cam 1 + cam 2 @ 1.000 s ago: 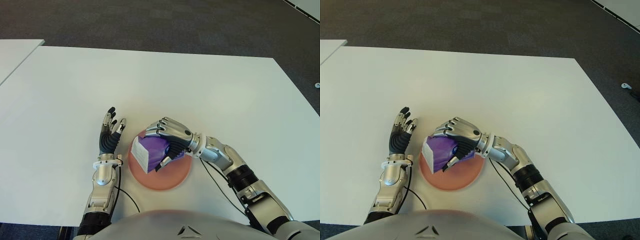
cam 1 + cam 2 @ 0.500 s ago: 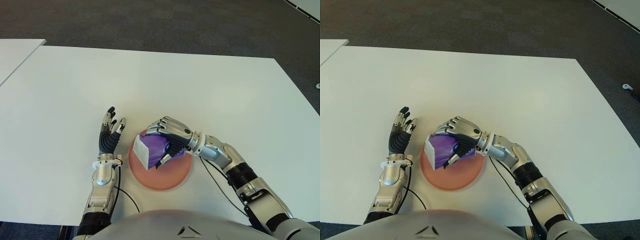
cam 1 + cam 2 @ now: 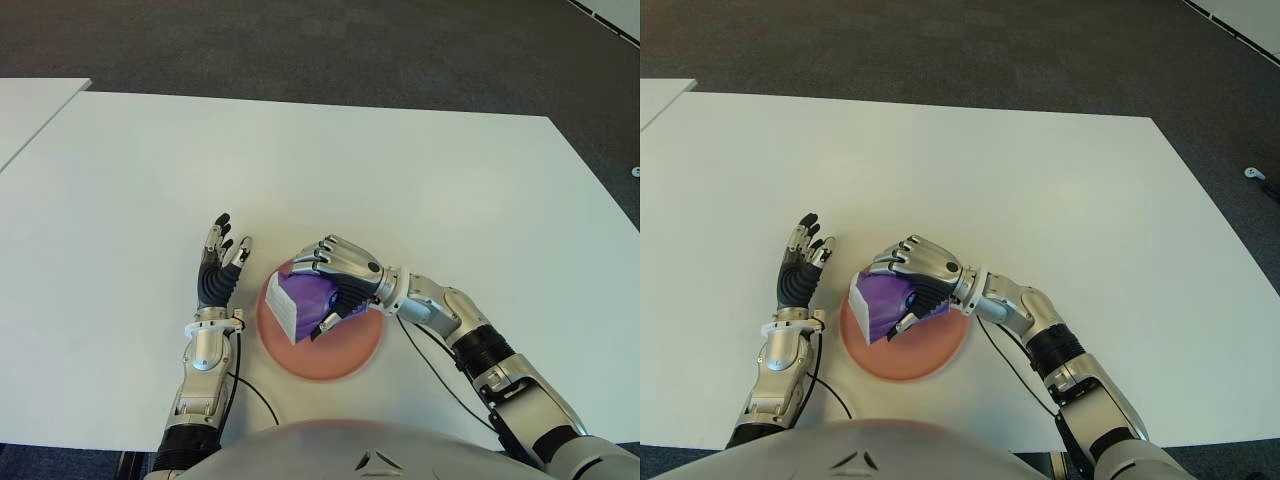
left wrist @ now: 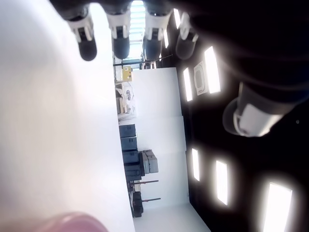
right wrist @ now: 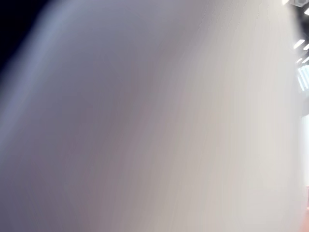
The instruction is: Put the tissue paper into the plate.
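right hand [image 3: 335, 280] gripping purple tissue pack [image 3: 297, 299], plate [image 3: 345, 350]

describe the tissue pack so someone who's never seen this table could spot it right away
On the white table, look near the edge closest to the robot for a round pink plate. The tissue pack sits over its far left part, gripped by the right hand. It is the only purple thing, with a white end face.
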`<state>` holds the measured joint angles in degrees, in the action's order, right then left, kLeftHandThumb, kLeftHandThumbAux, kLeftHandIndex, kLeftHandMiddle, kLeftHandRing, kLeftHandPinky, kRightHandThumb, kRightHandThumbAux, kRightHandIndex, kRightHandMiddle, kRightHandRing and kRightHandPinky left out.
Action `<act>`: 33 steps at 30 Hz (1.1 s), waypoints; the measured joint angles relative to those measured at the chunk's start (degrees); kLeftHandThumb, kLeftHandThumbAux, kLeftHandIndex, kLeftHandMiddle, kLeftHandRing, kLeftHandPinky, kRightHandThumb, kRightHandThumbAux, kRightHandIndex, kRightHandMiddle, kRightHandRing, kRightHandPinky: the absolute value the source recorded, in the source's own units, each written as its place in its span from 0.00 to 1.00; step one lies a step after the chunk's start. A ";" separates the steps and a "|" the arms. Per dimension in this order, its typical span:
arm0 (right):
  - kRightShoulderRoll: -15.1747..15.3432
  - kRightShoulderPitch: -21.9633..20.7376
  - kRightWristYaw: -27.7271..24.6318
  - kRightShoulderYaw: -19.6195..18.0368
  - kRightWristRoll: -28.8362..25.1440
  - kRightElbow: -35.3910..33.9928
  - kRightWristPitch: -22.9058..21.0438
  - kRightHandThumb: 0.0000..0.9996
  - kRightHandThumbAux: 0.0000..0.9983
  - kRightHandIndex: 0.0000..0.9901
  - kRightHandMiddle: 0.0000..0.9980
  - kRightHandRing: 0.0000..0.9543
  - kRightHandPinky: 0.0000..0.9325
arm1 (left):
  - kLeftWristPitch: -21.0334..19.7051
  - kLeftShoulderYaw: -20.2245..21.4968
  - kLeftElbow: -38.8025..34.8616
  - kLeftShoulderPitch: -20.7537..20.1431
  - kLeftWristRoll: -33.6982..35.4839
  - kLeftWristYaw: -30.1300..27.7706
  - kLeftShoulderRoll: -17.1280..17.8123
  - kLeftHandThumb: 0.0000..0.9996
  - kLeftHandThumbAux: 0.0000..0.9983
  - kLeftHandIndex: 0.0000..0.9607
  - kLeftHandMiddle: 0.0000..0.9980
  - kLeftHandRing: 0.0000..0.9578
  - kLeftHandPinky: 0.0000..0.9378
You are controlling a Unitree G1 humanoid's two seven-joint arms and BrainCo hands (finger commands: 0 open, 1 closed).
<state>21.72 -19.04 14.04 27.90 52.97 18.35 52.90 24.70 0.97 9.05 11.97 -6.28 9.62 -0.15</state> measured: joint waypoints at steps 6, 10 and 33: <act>2.45 -0.59 2.85 2.40 7.74 -3.43 -1.92 0.45 0.64 0.29 0.35 0.32 0.25 | -0.22 0.03 -0.06 -0.01 -0.50 0.00 0.37 0.00 0.48 0.00 0.00 0.00 0.00; 4.88 -1.74 -1.86 3.70 8.43 -6.05 -2.08 0.18 0.56 0.09 0.13 0.08 0.05 | -0.34 0.11 -0.08 -0.01 -0.50 0.00 0.39 0.00 0.48 0.00 0.00 0.00 0.00; 9.05 -2.41 -14.68 4.66 0.69 -10.98 -4.95 0.01 0.41 0.00 0.00 0.00 0.00 | -3.31 0.27 -2.23 0.04 -0.34 0.00 0.12 0.00 0.50 0.00 0.00 0.00 0.00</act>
<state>30.76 -21.45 -0.65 32.56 53.66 7.37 47.95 21.39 1.23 6.82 12.01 -6.62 9.62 -0.03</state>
